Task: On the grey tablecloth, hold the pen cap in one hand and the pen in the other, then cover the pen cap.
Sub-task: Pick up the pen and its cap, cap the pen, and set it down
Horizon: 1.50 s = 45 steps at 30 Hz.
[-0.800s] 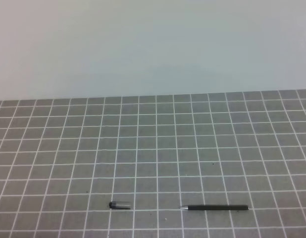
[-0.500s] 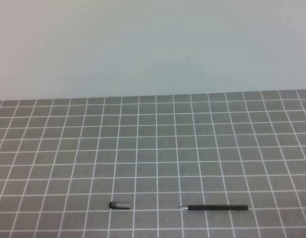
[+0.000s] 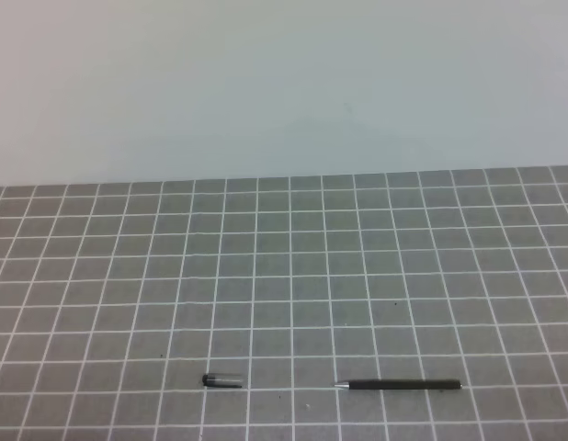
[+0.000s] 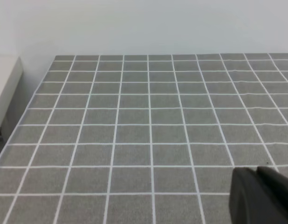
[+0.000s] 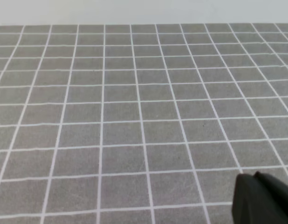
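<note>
The grey tablecloth with its white grid fills the lower part of the exterior high view. The pen cap, a short dark tube, lies near the front edge, left of centre. About three squares to its right lies the pen, slim and black, its silvery tip pointing left toward the cap. No arm appears in that view. In the left wrist view my left gripper is a dark shape at the bottom right, its fingers together over bare cloth. My right gripper looks the same over bare cloth. Neither wrist view shows the pen or the cap.
A plain pale wall rises behind the cloth's far edge. In the left wrist view a white ledge stands beyond the cloth's left edge.
</note>
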Motion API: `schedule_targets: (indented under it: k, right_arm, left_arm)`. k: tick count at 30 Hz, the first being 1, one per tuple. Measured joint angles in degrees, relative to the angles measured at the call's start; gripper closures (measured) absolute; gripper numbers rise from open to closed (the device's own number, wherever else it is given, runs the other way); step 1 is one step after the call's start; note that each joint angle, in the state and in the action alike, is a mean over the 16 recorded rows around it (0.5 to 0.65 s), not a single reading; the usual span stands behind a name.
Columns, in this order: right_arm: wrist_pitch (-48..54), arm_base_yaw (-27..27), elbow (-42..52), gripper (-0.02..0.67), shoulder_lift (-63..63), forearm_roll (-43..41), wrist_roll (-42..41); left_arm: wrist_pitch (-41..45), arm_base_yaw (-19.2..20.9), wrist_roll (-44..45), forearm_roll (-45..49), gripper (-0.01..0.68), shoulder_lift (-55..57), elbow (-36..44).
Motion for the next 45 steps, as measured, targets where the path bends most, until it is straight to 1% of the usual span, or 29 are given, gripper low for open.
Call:
schedule_targets:
  k: [10,14,19,28,32,36,45]
  right_arm:
    - [0.00,0.00,0.00,0.646,0.00,0.00,0.00]
    - [0.00,0.00,0.00,0.646,0.00,0.00,0.00]
    - [0.00,0.00,0.00,0.646,0.00,0.00,-0.02]
    - [0.00,0.00,0.00,0.646,0.00,0.00,-0.08]
    - [0.00,0.00,0.00,0.646,0.00,0.00,-0.10]
    - [0.00,0.00,0.00,0.646,0.00,0.00,-0.10]
    - [0.00,0.00,0.00,0.646,0.00,0.00,-0.10]
  left_arm:
    - [-1.48,0.00,0.03,1.46,0.676,0.00,0.03]
    - [-3.51,0.00,0.06,2.48,0.676,0.02,0.05]
    - [-9.16,0.00,0.10,3.39,0.676,0.06,0.03]
    - [-25.21,0.00,0.13,3.98,0.676,0.10,0.01]
    - [-30.72,0.00,0.35,3.96,0.676,0.10,-0.01]
    - [-33.96,0.00,0.59,3.93,0.676,0.10,-0.01]
    - [-36.88,0.00,1.02,3.74,0.676,0.10,-0.01]
